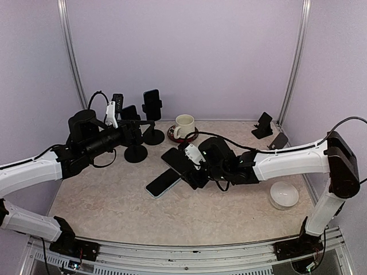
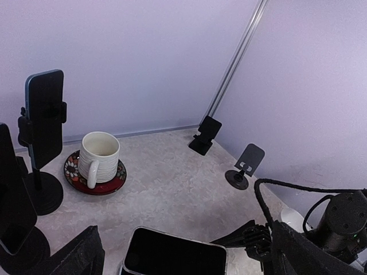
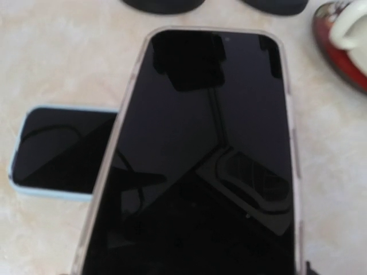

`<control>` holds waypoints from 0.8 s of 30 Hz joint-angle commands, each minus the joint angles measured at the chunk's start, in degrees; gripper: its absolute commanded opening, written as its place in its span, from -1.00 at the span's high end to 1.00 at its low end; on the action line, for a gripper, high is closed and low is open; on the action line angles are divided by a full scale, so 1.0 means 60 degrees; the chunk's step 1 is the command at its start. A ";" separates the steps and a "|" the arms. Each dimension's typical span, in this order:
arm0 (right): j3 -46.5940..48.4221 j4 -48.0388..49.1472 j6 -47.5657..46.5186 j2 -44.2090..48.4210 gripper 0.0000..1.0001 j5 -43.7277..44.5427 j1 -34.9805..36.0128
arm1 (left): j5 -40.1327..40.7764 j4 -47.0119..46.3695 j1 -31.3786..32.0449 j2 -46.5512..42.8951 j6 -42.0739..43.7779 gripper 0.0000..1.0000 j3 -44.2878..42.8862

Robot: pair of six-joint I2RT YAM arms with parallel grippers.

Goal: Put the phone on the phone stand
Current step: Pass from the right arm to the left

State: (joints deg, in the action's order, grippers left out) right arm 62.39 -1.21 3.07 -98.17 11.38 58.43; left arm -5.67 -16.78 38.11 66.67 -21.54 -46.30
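The phone (image 3: 195,149), dark-screened in a pale case, sits near the middle of the tabletop (image 1: 229,212). It is raised and tilted, and its far end reaches past a blue-cased phone (image 3: 57,149) lying flat beneath it. The right gripper (image 1: 186,169) appears to hold it by the near end with its jaws spread across the phone's width. The fingers themselves are out of the wrist camera's view, so I judge the hold from how the phone fills that view.

The two stands I see empty are well off to the far right: a black folding stand (image 1: 264,125) and a smaller disc-based stand (image 1: 279,141). A mug (image 1: 184,126) on a red saucer (image 2: 117,177) stands just beyond the phone.

The main risk is the end grip. Most of the phone's length overhangs the jaws, so it could pivot or slide out during a swing to the right. A low carry could drag the blue-cased phone or clip the mug. Both empty stands look light, and a hard or off-centre set-down might push or tip one.

The left gripper (image 2: 184,229) is spread wide and holds nothing. It is close on the phone's left, beside the clamp stands (image 1: 152,112) that already carry phones, and could be brushed.
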 commanded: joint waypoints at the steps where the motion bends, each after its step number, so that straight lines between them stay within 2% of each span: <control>1: -0.0140 0.0882 -0.0131 0.0673 0.29 0.0448 -0.0012 | -0.0123 -0.0397 0.0212 0.0057 -0.0326 -0.97 0.0133; 14: -0.0715 0.1303 -0.0303 0.1858 0.42 0.1353 -0.0006 | -0.0249 -0.0799 0.0464 0.0111 -0.1033 -0.97 0.0275; 24: -0.0997 0.1528 -0.0422 0.2671 0.43 0.1837 -0.0013 | -0.0771 -0.1847 0.0768 0.1022 -0.1617 -0.97 0.0463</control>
State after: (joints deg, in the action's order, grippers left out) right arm 57.28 2.68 0.97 -85.60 19.94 58.43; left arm -8.01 -22.96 42.22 70.35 -29.06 -44.40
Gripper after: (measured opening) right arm 0.763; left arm 0.985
